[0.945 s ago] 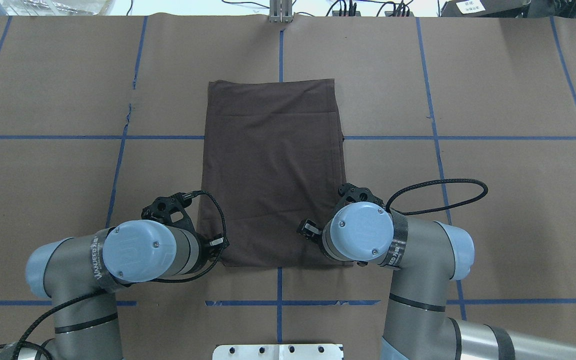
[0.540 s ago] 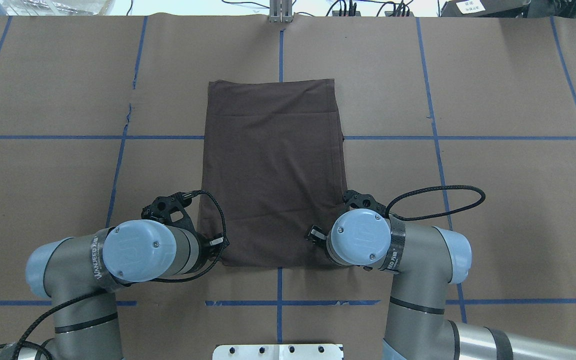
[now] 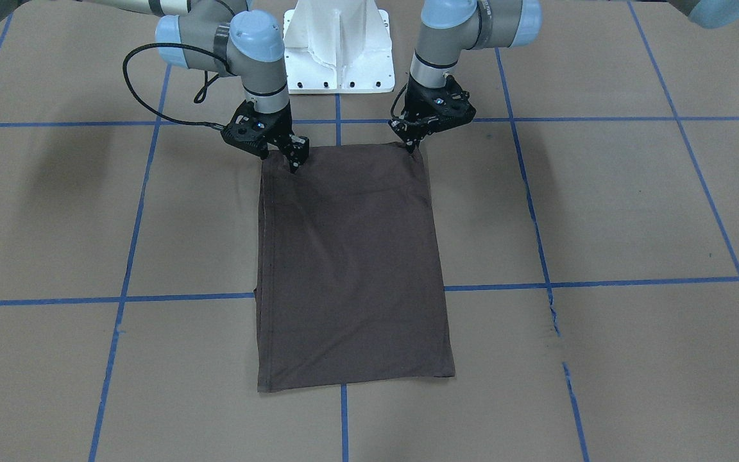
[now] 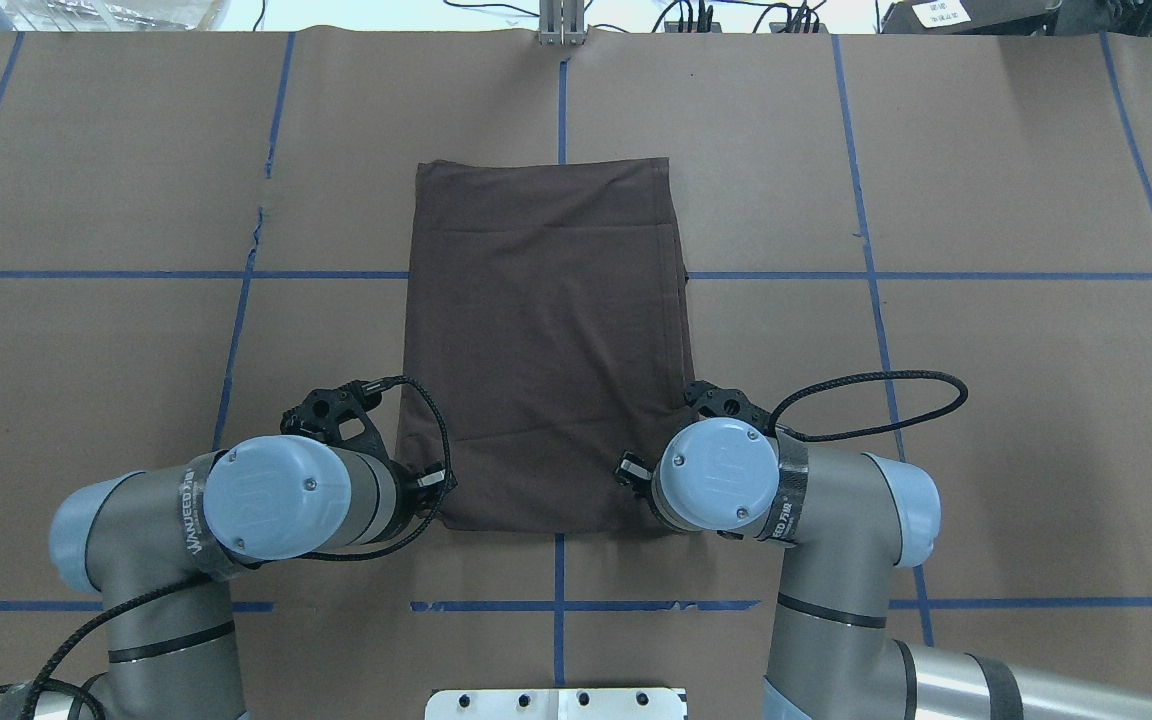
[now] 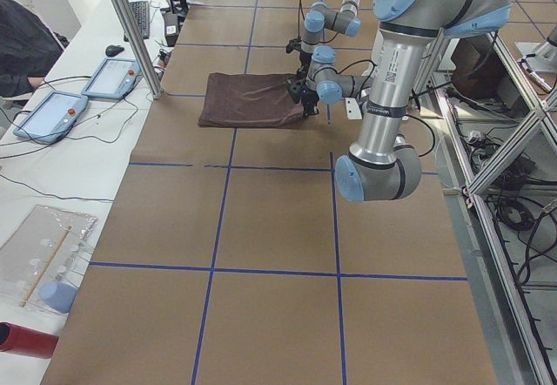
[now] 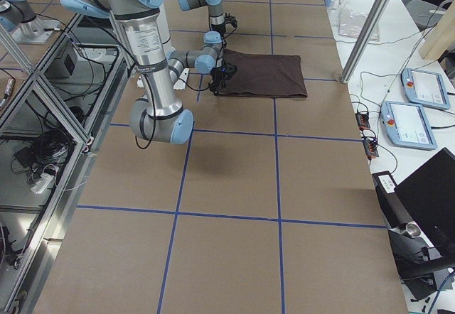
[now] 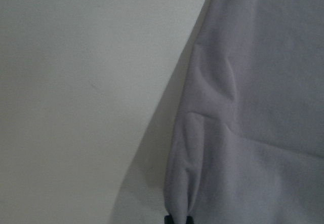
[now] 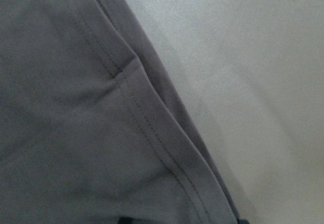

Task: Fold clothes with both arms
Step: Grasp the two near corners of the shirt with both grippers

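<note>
Left pincer (image 3: 413,149) pinches a bunched corner of the dark brown T-shirt (image 3: 350,269). Right pincer (image 3: 297,162), spread, straddles the neighbouring corner. Beyond the 2 pincers it lies flat on the worktop (image 3: 600,212).

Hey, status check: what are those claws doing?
Left gripper pinching one T-shirt corner. Right gripper at the neighbouring corner, grip unclear. T-shirt flat, folded. No obstacle seen.
</note>
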Action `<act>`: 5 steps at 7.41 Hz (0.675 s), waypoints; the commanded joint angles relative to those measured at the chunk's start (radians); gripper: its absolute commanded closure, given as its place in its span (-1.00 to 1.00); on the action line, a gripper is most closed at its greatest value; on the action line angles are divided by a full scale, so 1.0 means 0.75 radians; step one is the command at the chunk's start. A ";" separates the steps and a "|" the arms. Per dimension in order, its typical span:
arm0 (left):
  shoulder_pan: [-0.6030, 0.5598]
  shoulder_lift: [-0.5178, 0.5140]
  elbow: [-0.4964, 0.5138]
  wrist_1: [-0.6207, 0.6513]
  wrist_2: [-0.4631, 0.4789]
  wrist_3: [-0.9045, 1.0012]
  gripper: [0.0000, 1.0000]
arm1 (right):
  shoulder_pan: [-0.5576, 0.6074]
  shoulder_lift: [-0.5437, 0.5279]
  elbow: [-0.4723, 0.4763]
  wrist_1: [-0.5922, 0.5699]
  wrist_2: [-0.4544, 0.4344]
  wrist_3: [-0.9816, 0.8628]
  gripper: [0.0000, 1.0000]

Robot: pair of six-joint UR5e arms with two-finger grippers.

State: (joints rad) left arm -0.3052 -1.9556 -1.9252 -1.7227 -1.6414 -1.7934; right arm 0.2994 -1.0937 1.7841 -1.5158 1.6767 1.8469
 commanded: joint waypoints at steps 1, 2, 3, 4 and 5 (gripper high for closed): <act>-0.008 0.002 0.000 0.000 0.000 0.004 1.00 | 0.008 0.008 0.000 0.000 0.000 -0.012 1.00; -0.008 0.000 0.000 0.000 0.000 0.014 1.00 | 0.014 0.012 0.000 0.000 0.000 -0.016 1.00; -0.008 0.000 0.000 0.000 0.000 0.017 1.00 | 0.016 0.028 0.000 0.000 0.000 -0.016 1.00; -0.008 0.000 0.000 0.000 0.000 0.017 1.00 | 0.016 0.035 0.000 0.000 0.000 -0.016 1.00; -0.008 0.000 0.000 0.000 0.000 0.017 1.00 | 0.018 0.047 -0.006 0.000 0.000 -0.016 1.00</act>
State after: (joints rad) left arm -0.3113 -1.9557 -1.9252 -1.7227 -1.6414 -1.7816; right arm 0.3113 -1.0690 1.7831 -1.5156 1.6767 1.8349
